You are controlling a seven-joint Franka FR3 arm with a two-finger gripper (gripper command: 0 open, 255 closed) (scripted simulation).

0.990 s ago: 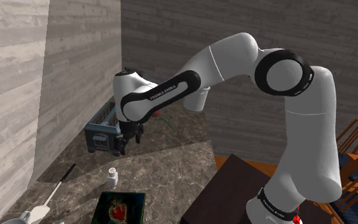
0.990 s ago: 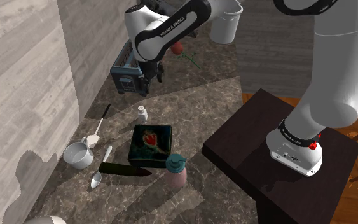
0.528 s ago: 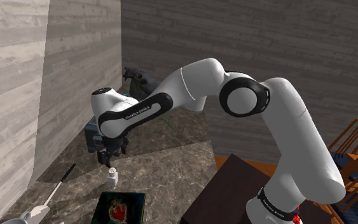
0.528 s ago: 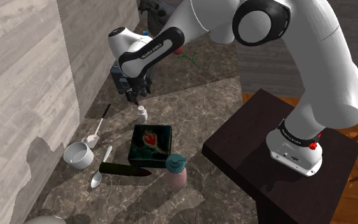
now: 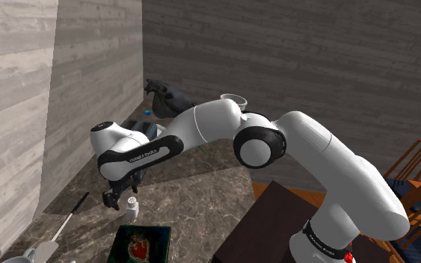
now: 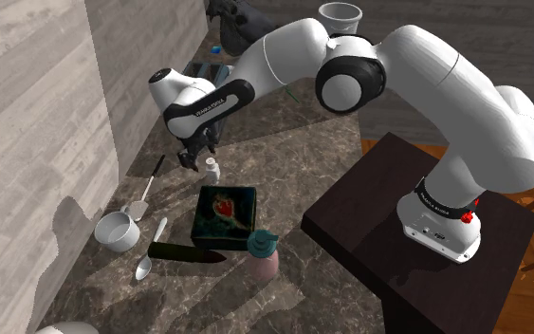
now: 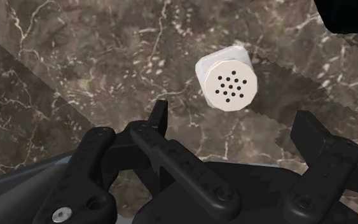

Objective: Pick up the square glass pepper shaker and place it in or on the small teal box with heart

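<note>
White square pepper shaker [image 5: 131, 207] [image 6: 212, 171] [image 7: 227, 79] with a round perforated cap is seen standing upright on the dark veined marble counter [image 5: 201, 198], near one edge of the small dark teal box [image 5: 158, 243] [image 6: 244, 226] whose lid is marked with a red heart. The all-black two-finger gripper [image 5: 115, 198] [image 6: 191, 159] [image 7: 234, 127] is held low over the counter just beside the shaker. Its fingers [image 7: 158, 118] are spread wide apart; nothing is clasped, and the shaker is left untouched ahead of the gap.
</note>
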